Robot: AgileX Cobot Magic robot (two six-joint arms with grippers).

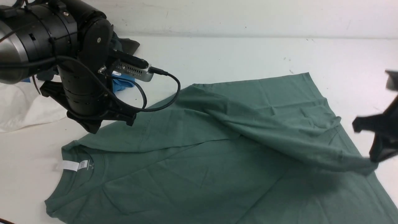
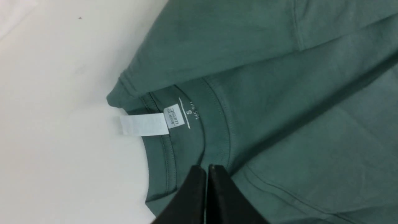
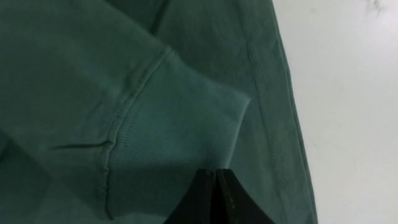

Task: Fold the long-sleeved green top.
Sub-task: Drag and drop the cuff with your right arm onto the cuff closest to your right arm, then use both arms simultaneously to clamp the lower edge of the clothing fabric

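Slippage is looking like the main danger here. The green long-sleeved top [image 1: 217, 174] is lying spread across the white surface [image 1: 248, 53], its collar [image 2: 214, 124] and white neck label [image 1: 70, 165] pointing to 8 o'clock and its hem running off toward 4 o'clock. The right end effector [image 3: 214, 174], at 3 o'clock, is clenching what looks like only a small bite of the ribbed cuff [image 3: 174, 140], and it is holding the sleeve [image 1: 279, 133] draped above the body. With so thin a hold, the cuff could be pulling free mid-fold. The left end effector [image 2: 206, 171] is hovering clenched over the collar rib, and it is not pinching any cloth. With it gripping nothing, the shoulder is lying unanchored, and a pull on the sleeve could be dragging the whole top sideways and bunching the layer beneath.
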